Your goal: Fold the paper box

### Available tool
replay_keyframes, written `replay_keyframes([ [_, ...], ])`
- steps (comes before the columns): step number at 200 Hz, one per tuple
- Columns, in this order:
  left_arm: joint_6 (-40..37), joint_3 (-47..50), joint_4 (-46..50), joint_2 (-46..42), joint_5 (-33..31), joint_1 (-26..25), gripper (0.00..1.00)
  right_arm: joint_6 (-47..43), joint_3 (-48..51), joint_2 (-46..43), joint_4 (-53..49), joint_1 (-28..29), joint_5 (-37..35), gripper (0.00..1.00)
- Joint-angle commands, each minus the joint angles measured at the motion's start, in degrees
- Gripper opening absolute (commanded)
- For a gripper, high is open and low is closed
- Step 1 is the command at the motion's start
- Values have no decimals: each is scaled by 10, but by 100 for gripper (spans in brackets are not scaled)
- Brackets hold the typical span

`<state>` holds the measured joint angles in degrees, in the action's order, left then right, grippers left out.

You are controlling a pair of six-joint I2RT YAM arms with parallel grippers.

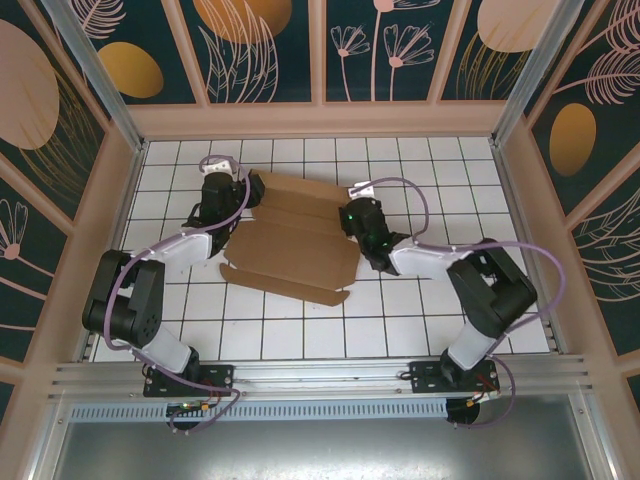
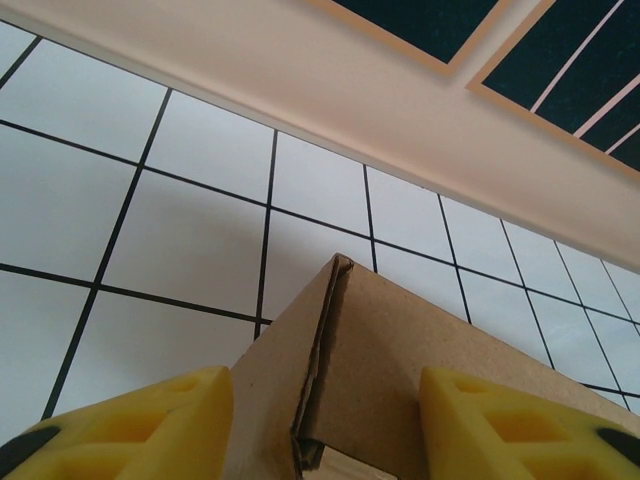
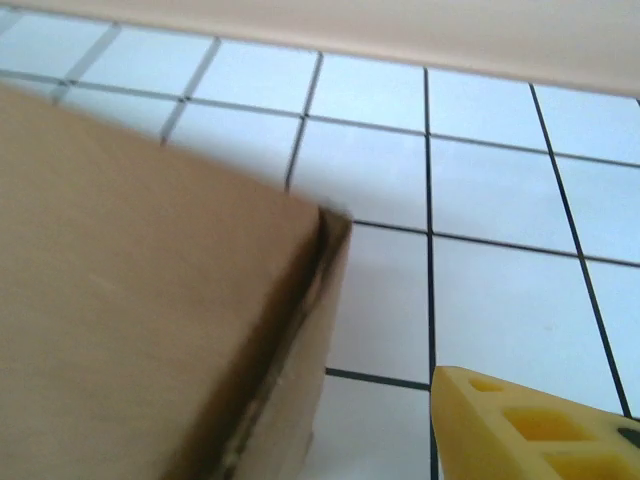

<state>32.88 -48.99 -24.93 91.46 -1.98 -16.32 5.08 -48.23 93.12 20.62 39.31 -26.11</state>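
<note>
The paper box is a brown cardboard sheet with flaps, lying partly folded in the middle of the white tiled table. My left gripper is at its far left corner. In the left wrist view both yellow fingers stand apart, with a raised, folded corner of the box between them. My right gripper is at the box's far right edge. In the right wrist view one yellow finger stands clear of the box wall, with bare tile between them. The cardboard hides the other finger.
Pink walls close in the tiled table at the back and sides. A metal rail runs along the near edge, by the arm bases. The back wall's foot is a few tiles beyond the box corner.
</note>
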Motion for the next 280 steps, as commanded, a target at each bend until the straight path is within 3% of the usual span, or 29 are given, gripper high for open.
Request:
replay_keyframes([
  [1,0,-3,35,18,-21,6,50,15,2,-60,-40,-5,57,57],
  [18,2,-3,29,18,-18,6,49,14,16,-93,-56,-5,91,55],
  [40,6,-4,23,20,-8,6,48,-1,41,-152,-50,-5,169,44],
  [62,4,-4,16,24,-5,3,46,-14,16,-176,-67,-8,185,23],
  [88,-2,-7,17,28,-7,-5,45,-39,-77,-119,-135,-17,178,0],
  [121,-7,-16,25,36,-9,-14,45,-56,-180,-17,-206,-29,181,0],
  [180,-7,-17,27,38,-7,-18,44,-51,-229,84,-251,-38,184,0],
  [210,-7,-38,44,33,-2,-18,49,-46,-232,54,-267,-41,208,0],
  [234,-11,-82,78,20,-1,-18,57,-18,-286,26,-322,-58,268,8],
  [263,-12,-122,114,-16,-2,-17,63,-36,-306,7,-339,-65,255,0],
  [280,-3,-146,146,-40,-4,-18,64,-19,-301,0,-325,-76,255,0],
])
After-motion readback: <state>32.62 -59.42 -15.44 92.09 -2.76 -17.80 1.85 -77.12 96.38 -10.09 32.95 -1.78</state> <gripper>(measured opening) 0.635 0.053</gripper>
